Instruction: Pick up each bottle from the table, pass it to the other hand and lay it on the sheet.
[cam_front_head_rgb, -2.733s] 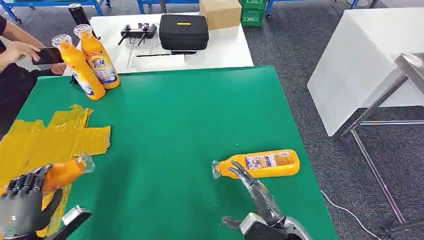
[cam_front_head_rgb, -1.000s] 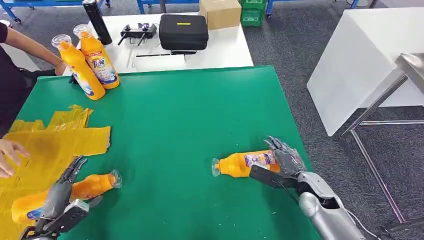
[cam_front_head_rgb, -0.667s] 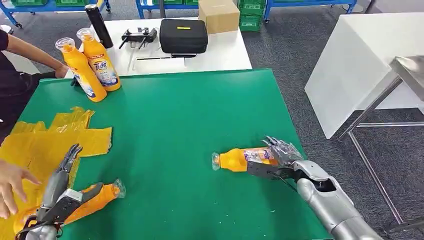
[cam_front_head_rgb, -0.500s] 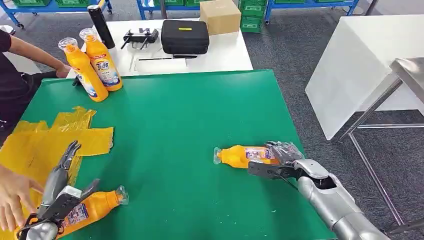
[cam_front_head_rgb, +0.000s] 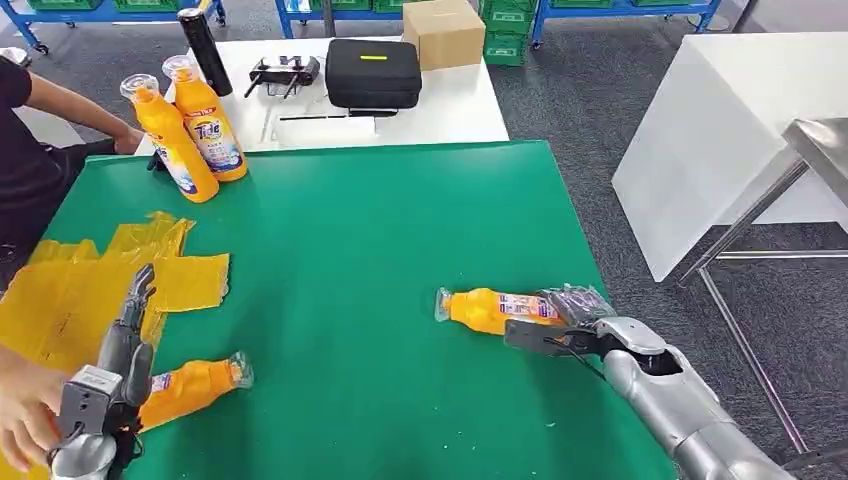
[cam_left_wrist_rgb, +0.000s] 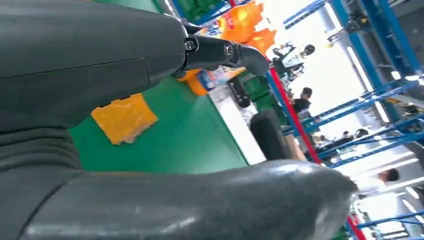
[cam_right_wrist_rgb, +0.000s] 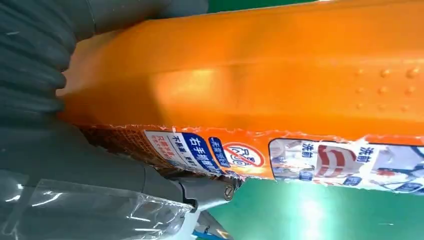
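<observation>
An orange bottle (cam_front_head_rgb: 488, 308) lies on its side on the green mat (cam_front_head_rgb: 380, 230), cap toward the middle. My right hand (cam_front_head_rgb: 566, 318) grips its base end; up close its label and orange body (cam_right_wrist_rgb: 280, 75) sit inside the curled fingers (cam_right_wrist_rgb: 115, 170). Another orange bottle (cam_front_head_rgb: 192, 383) lies at the edge of the yellow sheet (cam_front_head_rgb: 70, 290), cap end on the green. My left hand (cam_front_head_rgb: 128, 335) hovers beside it with fingers stretched out, holding nothing. Two more orange bottles (cam_front_head_rgb: 163, 128) (cam_front_head_rgb: 207, 122) stand upright at the far left corner, also seen past my left fingers (cam_left_wrist_rgb: 235, 22).
A person's hand (cam_front_head_rgb: 22, 415) reaches over the sheet at the near left, and an arm (cam_front_head_rgb: 70, 100) rests by the upright bottles. Behind the mat a white table holds a black case (cam_front_head_rgb: 373, 70), a cardboard box (cam_front_head_rgb: 442, 28) and a black cylinder (cam_front_head_rgb: 205, 48). A white table (cam_front_head_rgb: 720, 130) stands to the right.
My left hand has lowered its bottle at the sheet's edge and let it go, fingers now straight. My right hand has come onto the lying bottle and closed around its base end.
</observation>
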